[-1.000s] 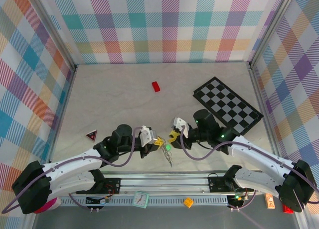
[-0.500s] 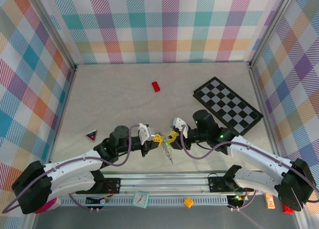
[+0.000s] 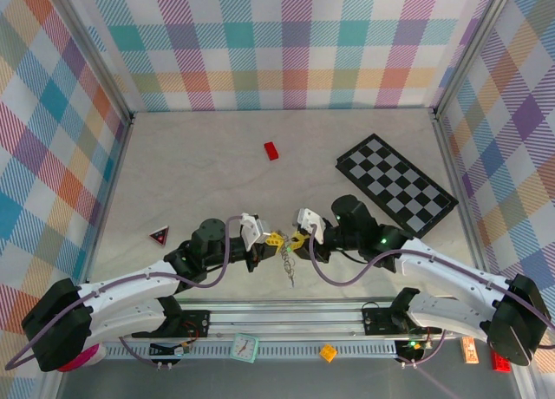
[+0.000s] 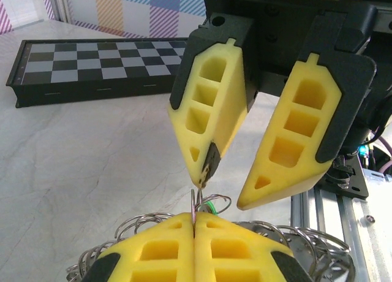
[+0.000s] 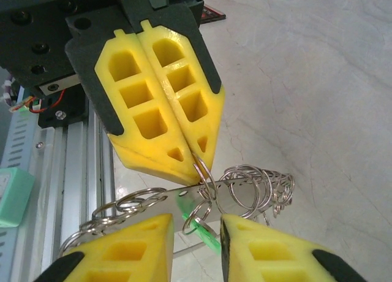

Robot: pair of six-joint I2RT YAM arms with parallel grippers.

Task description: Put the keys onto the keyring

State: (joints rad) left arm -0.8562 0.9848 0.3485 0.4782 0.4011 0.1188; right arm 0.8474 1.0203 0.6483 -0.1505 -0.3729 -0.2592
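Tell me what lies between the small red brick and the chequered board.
Nothing: the top view shows bare table between red brick and chequered board.

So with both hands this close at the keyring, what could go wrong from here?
1. The left hand pinches the keyring by one thin loop at its very fingertips; a nudge could make it slip.
2. The right hand is open, with the green key and several loops between its fingers; closing may grab loops instead.
3. The hands nearly touch, so they might collide.
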